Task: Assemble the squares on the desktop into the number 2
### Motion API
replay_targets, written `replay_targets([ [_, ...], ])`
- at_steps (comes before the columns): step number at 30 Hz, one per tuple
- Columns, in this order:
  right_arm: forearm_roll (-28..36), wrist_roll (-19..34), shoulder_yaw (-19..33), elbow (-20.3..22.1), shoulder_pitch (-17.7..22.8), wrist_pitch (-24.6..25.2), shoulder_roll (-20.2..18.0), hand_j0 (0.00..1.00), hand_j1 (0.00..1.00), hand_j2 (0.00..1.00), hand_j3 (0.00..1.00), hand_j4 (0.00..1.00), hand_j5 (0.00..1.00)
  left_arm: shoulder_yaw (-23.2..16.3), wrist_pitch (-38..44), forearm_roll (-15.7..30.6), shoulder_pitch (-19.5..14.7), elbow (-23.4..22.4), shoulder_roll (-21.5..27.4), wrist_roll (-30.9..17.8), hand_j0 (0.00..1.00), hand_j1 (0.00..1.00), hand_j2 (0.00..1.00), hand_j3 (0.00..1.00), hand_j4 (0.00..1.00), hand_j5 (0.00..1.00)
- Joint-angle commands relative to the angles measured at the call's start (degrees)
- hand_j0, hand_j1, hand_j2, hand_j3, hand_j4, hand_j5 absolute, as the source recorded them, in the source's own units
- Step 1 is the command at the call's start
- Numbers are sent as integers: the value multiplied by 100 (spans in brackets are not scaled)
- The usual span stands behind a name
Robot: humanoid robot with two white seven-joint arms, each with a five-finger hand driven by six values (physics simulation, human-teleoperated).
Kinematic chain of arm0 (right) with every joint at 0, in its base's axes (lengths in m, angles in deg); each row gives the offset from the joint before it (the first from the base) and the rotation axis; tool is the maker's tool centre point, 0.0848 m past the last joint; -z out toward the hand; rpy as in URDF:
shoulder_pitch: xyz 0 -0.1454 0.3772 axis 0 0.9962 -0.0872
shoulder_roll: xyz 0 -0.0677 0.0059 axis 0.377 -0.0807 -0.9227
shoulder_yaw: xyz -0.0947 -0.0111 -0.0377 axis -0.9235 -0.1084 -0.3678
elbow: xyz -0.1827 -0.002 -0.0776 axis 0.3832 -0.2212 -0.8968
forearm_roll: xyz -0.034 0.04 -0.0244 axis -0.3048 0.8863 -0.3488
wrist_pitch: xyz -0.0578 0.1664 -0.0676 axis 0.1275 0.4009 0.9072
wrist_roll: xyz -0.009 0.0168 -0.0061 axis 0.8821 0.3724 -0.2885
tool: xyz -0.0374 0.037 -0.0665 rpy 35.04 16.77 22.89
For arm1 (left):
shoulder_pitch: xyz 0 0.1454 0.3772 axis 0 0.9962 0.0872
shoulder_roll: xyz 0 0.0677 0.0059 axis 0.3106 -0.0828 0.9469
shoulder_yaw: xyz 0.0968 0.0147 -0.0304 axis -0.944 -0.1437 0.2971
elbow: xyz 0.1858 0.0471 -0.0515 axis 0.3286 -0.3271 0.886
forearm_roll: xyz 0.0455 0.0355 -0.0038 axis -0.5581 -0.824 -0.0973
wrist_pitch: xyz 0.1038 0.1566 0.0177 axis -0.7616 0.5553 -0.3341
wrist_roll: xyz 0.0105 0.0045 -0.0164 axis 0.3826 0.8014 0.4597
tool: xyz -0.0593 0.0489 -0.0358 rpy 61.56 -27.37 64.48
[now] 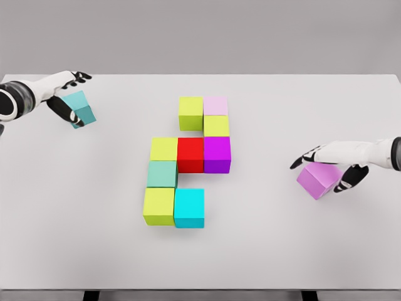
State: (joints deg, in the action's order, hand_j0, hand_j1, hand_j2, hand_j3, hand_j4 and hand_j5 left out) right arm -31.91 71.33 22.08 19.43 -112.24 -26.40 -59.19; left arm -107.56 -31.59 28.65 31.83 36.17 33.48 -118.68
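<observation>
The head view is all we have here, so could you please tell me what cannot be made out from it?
- Teal cube: the left robot hand covers part of it; contact with the table is unclear.
- Lilac cube: partly under the right robot hand.
- Both arms: cut off by the picture's side edges.
- Far sides of the block figure: facing away.
</observation>
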Motion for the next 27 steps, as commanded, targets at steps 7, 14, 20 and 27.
replay_targets([
  [7,-3,-1,22,52,-9,-67,0,56,56,56,56,56,56,-19,-14,-22,-53,-312,-49,2,99,99,99,99,99,99],
  [14,-336,-1,84,817,-9,-866,-9,57,57,57,57,57,57,-19,-14,-365,-211,-858,-382,2,99,99,99,99,99,99],
  [20,-925,-1,23,940,-202,-1791,263,56,56,56,56,56,56,-19,-14,-365,-281,-1209,-497,2,99,99,99,99,99,99],
  [27,-1321,-1,-259,931,-378,-1791,1011,56,56,56,56,56,56,-19,-14,-427,-343,-1420,-558,2,99,99,99,99,99,99],
])
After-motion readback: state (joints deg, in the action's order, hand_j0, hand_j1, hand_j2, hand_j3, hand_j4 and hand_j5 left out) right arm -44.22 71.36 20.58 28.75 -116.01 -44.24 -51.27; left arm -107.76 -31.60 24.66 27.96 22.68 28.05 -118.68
